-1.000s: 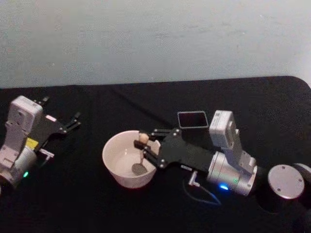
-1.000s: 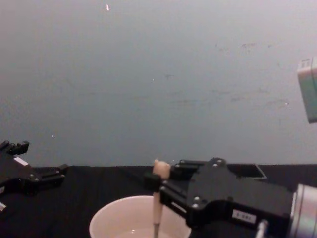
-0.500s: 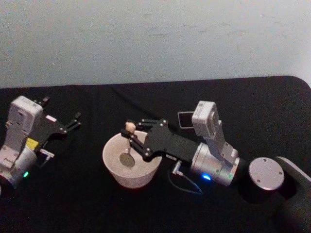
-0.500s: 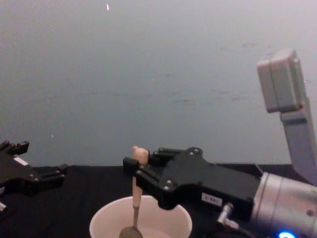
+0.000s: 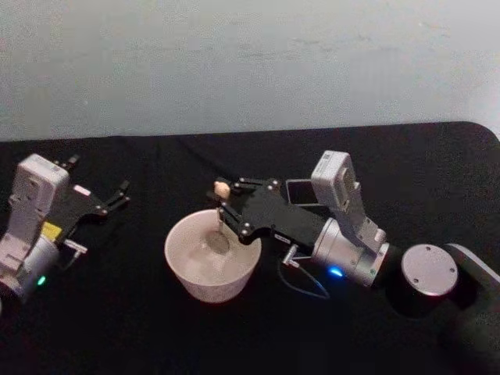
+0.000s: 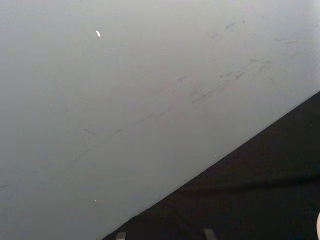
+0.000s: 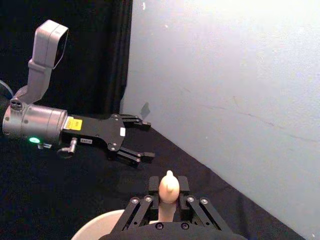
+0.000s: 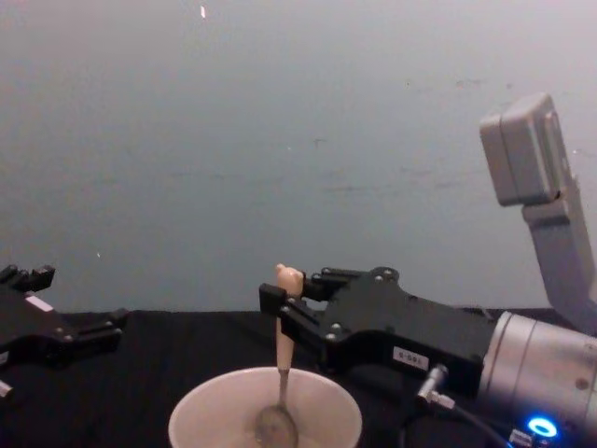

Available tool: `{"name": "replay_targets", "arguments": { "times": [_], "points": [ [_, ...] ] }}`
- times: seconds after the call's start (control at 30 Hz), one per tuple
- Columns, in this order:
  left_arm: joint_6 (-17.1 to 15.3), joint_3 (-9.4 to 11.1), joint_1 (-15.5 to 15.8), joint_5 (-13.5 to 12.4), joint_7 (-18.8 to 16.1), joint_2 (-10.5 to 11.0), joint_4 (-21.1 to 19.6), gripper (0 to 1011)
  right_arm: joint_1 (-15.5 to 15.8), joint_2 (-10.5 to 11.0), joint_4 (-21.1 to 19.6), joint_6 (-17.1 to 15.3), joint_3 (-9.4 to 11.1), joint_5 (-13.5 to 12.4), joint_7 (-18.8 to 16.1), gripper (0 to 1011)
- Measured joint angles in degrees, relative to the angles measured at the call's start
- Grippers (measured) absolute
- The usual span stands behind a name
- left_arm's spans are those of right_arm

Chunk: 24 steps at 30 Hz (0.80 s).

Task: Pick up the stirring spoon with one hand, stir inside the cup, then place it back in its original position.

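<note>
The stirring spoon stands nearly upright in the wide cream cup. Its metal bowl is down inside the cup and its bear head is on top. My right gripper reaches in from the right and is shut on the spoon's beige handle just under the bear head. The dark grey square holder stands behind the right arm, partly hidden by it. My left gripper rests at the table's left, open, well apart from the cup.
The black table runs back to a pale wall. A thin cable loops on the cloth below the right wrist. The right arm's round base joint sits at the front right.
The right gripper has swung the spoon around inside the cup, from the near side through the left to the far side. The left arm has not moved.
</note>
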<state>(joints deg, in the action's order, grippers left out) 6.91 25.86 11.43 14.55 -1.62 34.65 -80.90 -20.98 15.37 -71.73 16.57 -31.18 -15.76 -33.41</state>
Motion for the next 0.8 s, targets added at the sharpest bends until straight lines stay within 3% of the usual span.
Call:
{"name": "replay_targets", "arguments": {
  "times": [0.27,0.6,0.8],
  "points": [
    [0.0,0.0,0.0,0.0,0.0,0.0,0.0,1001,0.61,0.67,-0.7,-0.05,0.58,0.03,-0.19,212],
    [0.0,0.0,0.0,0.0,0.0,0.0,0.0,1001,3.9,4.13,-5.69,-1.05,1.29,-1.19,-1.82,213],
    [0.0,0.0,0.0,0.0,0.0,0.0,0.0,1001,5.97,5.67,-8.78,-1.72,0.45,-2.49,-3.54,213]
  ]
}}
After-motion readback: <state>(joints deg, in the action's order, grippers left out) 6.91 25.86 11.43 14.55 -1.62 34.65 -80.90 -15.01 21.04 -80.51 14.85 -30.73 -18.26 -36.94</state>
